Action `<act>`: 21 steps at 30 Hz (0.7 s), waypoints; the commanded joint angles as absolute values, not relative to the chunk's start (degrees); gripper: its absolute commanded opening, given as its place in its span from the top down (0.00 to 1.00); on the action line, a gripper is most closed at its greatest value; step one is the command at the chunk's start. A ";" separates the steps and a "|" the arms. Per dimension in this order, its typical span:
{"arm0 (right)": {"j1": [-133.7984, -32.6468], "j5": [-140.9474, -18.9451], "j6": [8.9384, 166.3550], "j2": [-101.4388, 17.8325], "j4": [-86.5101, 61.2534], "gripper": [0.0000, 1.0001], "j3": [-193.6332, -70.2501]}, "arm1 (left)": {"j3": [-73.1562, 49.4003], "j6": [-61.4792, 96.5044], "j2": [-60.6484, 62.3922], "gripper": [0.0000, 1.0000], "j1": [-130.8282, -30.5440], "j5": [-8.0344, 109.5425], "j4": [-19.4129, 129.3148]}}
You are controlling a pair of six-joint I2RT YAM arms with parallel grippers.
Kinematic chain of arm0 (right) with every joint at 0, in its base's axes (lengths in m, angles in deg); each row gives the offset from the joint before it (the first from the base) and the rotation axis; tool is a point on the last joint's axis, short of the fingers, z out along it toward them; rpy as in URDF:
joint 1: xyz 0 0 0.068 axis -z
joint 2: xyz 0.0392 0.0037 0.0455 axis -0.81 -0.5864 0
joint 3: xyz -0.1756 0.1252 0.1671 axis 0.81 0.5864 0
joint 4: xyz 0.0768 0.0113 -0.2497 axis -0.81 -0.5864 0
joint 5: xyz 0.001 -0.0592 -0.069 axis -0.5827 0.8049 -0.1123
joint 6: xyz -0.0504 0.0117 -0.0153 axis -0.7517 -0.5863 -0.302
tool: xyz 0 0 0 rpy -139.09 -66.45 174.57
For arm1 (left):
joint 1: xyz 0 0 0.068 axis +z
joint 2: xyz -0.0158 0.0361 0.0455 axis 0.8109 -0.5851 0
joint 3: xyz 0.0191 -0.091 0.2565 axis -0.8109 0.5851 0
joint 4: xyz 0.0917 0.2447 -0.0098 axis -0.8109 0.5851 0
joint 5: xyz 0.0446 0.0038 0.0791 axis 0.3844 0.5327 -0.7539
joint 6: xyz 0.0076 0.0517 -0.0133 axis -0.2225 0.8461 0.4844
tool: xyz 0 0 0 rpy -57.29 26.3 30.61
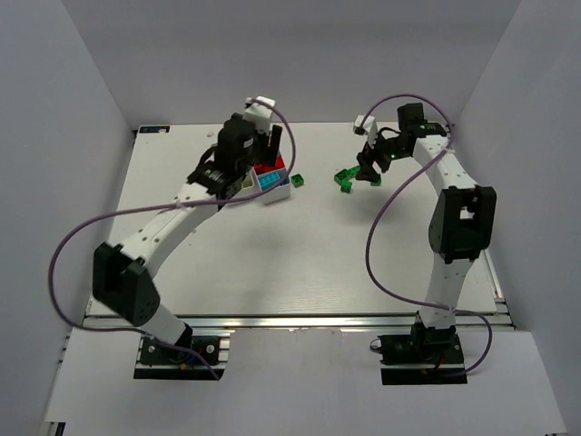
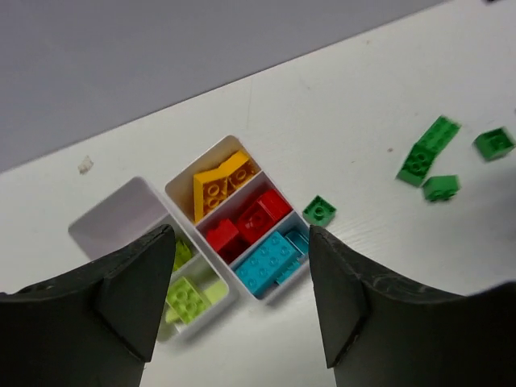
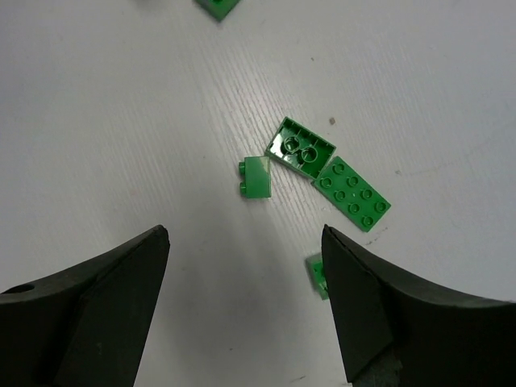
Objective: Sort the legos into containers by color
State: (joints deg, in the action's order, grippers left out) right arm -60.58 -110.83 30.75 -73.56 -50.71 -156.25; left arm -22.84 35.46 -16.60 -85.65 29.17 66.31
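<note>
— Legos [image 2: 246, 224] mostly sorted in the left wrist view: yellow-orange, red, cyan, one colour per compartment of the white tray [image 2: 181, 190] at centre frame.
— And lime green bricks [image 2: 187, 297] in the second tray [image 2: 113, 226] right beside it, lower left. Left jaws?
— Apart, nothing between them, hovering above the trays.
— Loose dark green bricks [image 3: 352, 192] lie on the desk [image 3: 121, 121], centre of the right wrist view. One more green brick [image 2: 319, 210] sits just beside the cyan compartment.
— Right jaws spread wide above that cluster, gripping nothing.
</note>
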 commanded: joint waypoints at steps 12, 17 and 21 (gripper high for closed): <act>-61.39 -113.26 7.44 -85.96 -56.95 0.18 -162.48 | 1.22 2.73 15.26 0.16 -84.51 20.96 73.22; -62.00 -114.41 9.73 -87.20 -53.26 0.19 -161.16 | 7.55 -2.98 22.22 0.13 -84.51 17.89 75.42; -62.97 -113.01 12.36 -87.46 -48.88 0.22 -159.06 | 9.14 -5.44 25.74 0.12 -84.51 15.17 77.27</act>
State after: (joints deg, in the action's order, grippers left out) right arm -62.13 -112.34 10.09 -87.88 -53.86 -160.01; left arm 8.46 -1.56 23.59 -84.73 18.57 75.56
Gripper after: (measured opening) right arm 0.786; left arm 0.880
